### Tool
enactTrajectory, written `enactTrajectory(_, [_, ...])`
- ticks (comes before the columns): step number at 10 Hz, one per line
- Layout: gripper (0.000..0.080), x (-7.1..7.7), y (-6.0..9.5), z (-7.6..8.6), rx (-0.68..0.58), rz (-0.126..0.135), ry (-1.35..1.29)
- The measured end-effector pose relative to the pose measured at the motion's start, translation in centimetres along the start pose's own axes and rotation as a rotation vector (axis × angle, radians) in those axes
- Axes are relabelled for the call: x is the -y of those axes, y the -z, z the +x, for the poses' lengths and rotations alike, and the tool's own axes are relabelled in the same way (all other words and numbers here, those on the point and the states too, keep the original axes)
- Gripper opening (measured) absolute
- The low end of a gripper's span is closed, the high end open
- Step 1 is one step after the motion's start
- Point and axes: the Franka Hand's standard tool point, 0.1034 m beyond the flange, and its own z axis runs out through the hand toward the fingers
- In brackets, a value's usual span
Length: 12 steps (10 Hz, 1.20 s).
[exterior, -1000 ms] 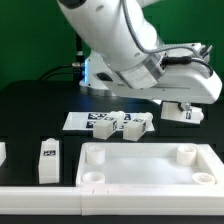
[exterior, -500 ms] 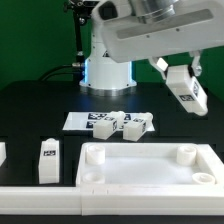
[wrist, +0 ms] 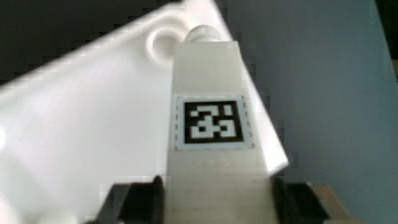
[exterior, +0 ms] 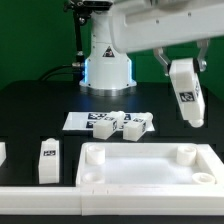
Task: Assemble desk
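White leg (exterior: 187, 93) clamped in end effector (exterior: 180, 68), tilted, above slab (exterior: 140, 162) corner socket

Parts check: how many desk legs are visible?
4: one leg in the gripper, two lying at the marker board, one lying at the exterior view's left. More could be hidden.

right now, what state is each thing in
gripper: shut on the held leg
held leg: in the air, slightly tilted, tag showing
desk slab: flat on the table, sockets up, visible ones empty
lying legs: on their sides, side by side at the marker board
left leg: lying on the table, apart from the slab
marker board: flat on the table
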Motion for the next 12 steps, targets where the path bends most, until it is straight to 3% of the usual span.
enactTrajectory(1, [0.0284,1.4,0.5,0.7,-0.082,-0.025,0.083])
enactTrajectory(2, [0.0284,1.7,0.1,0.1,-0.171,0.013,0.026])
enactTrajectory(3, [0.0284,1.2,-0.4,-0.7,-0.185,0.012,0.033])
enactTrajectory(4, [0.0284,1.9,-0.2,-0.3,-0.253,0.041,0.026])
enactTrajectory(5, [0.0284,2.7,-0.5,-0.6,-0.296,0.055,0.041])
enactTrajectory(6, [0.0284,4.7,-1.4,-0.8,-0.358,0.047,0.13])
enactTrajectory(8, [0.0284,6.7,-2.3,-1.2,-0.411,0.036,0.231])
enactTrajectory(11, [0.0284,5.8,-2.3,-0.7,-0.406,0.018,0.248])
enactTrajectory(12, [0.0284,4.3,-2.3,0.2,-0.4,-0.02,0.334])
